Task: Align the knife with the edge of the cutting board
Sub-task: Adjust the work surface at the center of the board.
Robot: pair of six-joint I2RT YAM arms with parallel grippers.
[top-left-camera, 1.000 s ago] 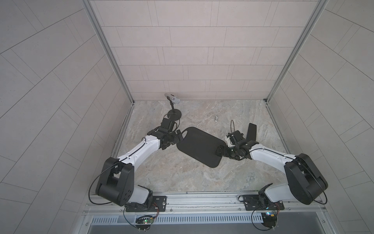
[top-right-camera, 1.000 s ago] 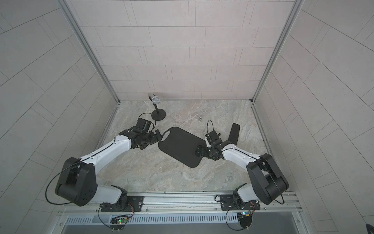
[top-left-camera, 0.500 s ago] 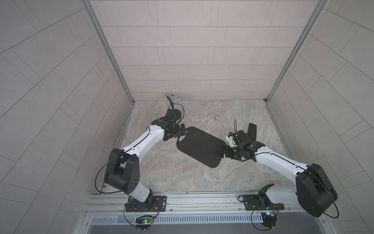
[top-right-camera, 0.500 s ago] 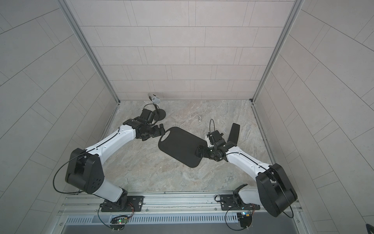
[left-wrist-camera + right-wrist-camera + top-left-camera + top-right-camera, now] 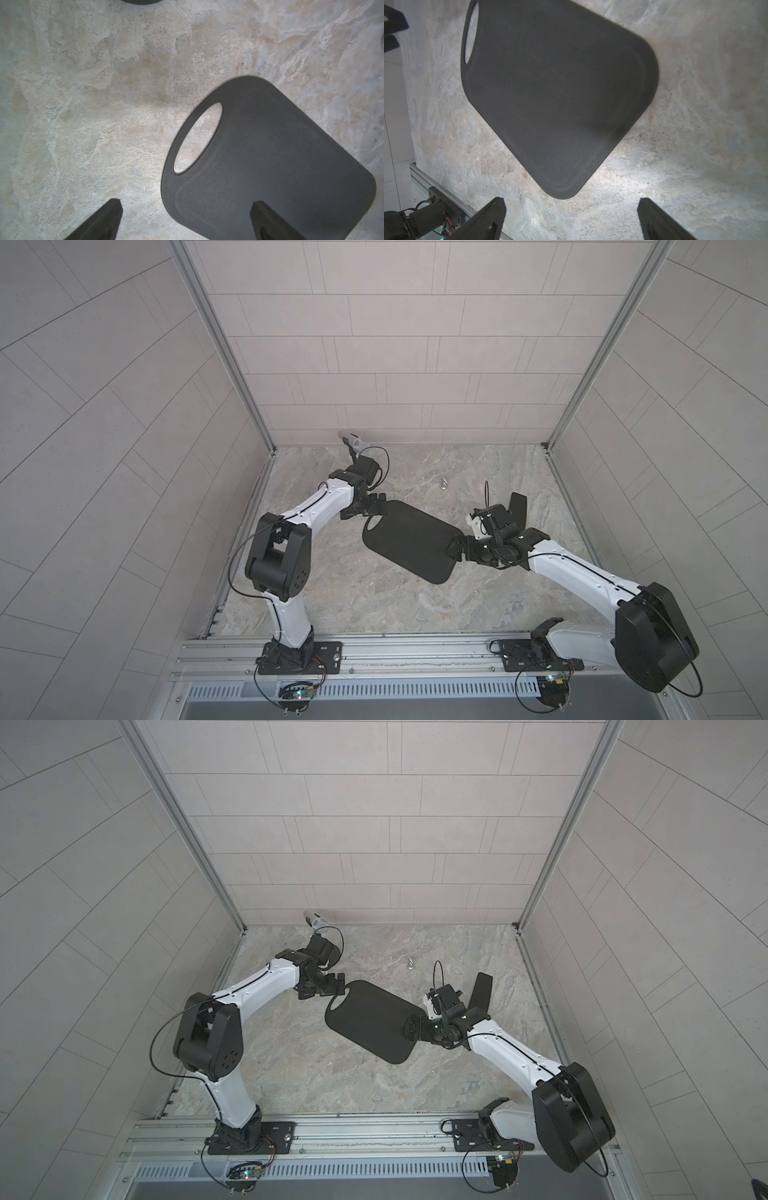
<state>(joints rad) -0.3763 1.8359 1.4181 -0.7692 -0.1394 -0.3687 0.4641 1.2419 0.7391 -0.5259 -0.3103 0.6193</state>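
Knife (image 5: 518, 506) lies unaligned, right of the cutting board (image 5: 409, 543); our left hand (image 5: 379, 507) and right hand (image 5: 452, 550) gape empty.

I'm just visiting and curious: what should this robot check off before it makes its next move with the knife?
1. Left gripper open and empty: ok.
2. Right gripper open and empty: ok.
3. Knife located: ok, on the table, partly hidden by the right arm.
4. Knife aligned with the cutting board edge: not ok, it lies apart.
5. Which way the knife's handle points: cannot tell.
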